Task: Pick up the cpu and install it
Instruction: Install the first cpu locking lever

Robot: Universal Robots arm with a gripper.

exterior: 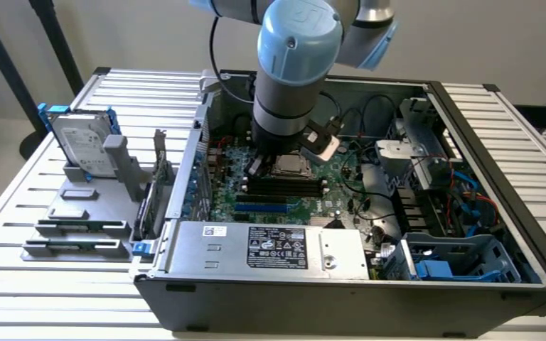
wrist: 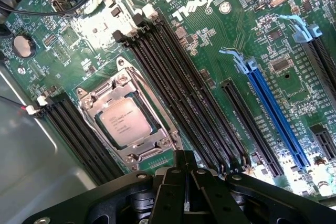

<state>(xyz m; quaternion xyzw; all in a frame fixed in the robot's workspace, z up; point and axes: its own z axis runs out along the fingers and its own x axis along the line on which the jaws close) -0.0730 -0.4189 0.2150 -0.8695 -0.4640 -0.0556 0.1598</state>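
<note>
The cpu (wrist: 124,121), a small square chip with a silver-grey top, lies flat inside the metal socket frame (wrist: 137,157) on the green motherboard (wrist: 231,40). In the exterior view the cpu (exterior: 292,168) sits just under the arm's wrist, inside the open computer case (exterior: 349,298). My gripper (wrist: 186,167) hovers above the board beside the socket. Its black fingers (wrist: 176,182) are pressed together with nothing between them. The arm's blue and grey wrist covers most of the gripper (exterior: 275,158) in the exterior view.
Long black memory slots (wrist: 173,87) flank the socket, and a blue card slot (wrist: 273,114) lies beyond them. The grey power supply (exterior: 264,245) stands at the case's front, with cables and a drive cage (exterior: 443,206) on the exterior view's right. A hard drive in a blue bracket (exterior: 82,145) stands on a grey fixture outside.
</note>
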